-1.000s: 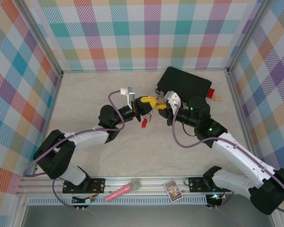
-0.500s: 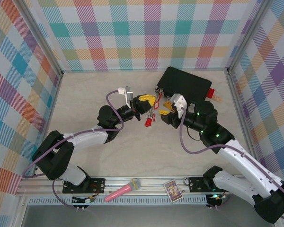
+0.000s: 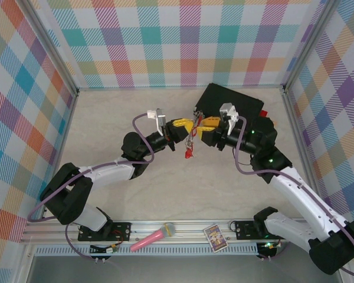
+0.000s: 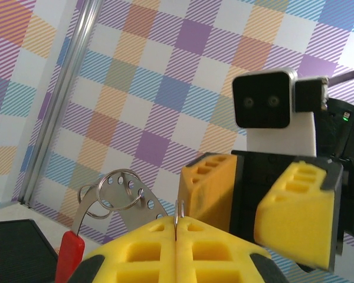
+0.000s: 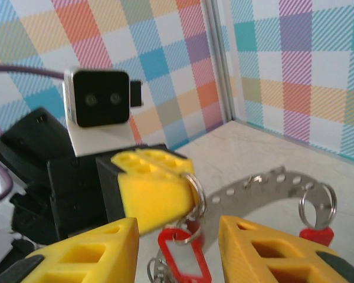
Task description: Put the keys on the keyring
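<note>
Two left fingers pinch the keyring over bare table, walls well apart.

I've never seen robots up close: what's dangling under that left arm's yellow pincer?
Under the left gripper hangs a red key tag, from a metal ring pinched in its shut fingers. The ring's gripped part is hidden between them.
</note>
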Robot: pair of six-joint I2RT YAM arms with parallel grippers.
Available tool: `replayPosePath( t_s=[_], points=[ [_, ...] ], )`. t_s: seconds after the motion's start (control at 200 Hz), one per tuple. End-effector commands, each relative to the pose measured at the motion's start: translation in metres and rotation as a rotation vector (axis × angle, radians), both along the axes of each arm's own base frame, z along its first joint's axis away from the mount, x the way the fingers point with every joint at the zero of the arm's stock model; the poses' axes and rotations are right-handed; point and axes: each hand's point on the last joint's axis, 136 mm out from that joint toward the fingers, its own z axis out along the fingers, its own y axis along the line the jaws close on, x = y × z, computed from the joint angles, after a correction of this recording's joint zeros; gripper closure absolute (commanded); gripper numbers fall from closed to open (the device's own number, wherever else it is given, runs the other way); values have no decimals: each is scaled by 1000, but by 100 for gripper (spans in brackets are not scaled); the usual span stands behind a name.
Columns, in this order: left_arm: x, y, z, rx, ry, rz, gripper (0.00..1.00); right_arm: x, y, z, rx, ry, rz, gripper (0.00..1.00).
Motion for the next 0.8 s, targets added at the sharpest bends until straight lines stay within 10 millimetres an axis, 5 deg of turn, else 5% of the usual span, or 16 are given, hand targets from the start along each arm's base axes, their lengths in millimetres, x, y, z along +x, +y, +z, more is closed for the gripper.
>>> replayPosePath(
  t_s=[0.0,0.385,0.795],
  points=[
    [-15,8,25,-56,-83,7,100,-9,5,38,121,-3,76,62],
    [-20,11,31,-64,-98,-2,100,13,9,24,135,119,82,71],
    [-19,6,32,-64,-96,-22,100,7,16,25,143,143,172,80]
  ],
)
